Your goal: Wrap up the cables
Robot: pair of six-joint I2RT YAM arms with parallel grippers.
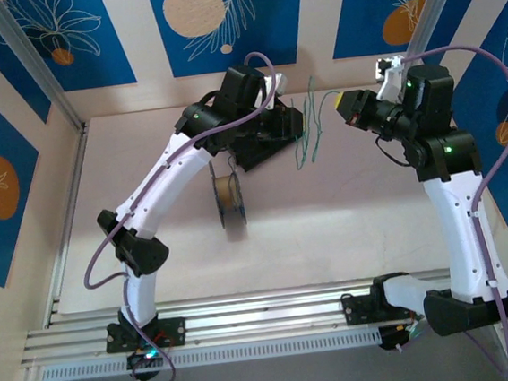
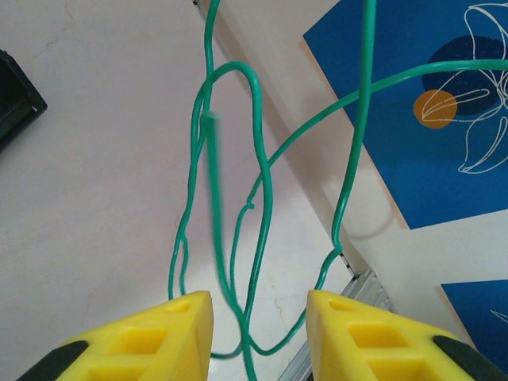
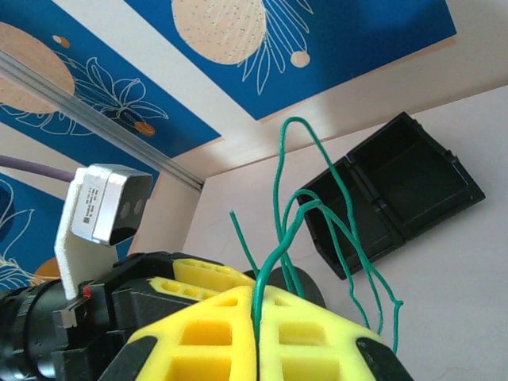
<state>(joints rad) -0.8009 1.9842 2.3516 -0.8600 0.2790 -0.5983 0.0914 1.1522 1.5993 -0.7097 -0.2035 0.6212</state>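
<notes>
Biggest thing here is the pale table, and the handy landmark on it is the black box lying open and flat near the far wall. The left arm stretches from its base up over the box, so in the top view a good part of the box is hidden under its wrist. The right arm stands well to the right of the box and bends back in toward it. A small spool stands on edge on the near side of the box, a bit left of it and apart from everything else. The cables are thin green ones, hanging in loose long loops just right of the box, between the two arms' ends and up off the table, as far as the top view shows. The right claw, out past the cables from the box, has its yellow fingers pressed together with a green strand pinched in the seam, and the rest of the loops fan up and away from it toward the box. The left claw, on the box side, has its fingers partly open, and several green strands dangle through the gap without either finger squeezing them.
</notes>
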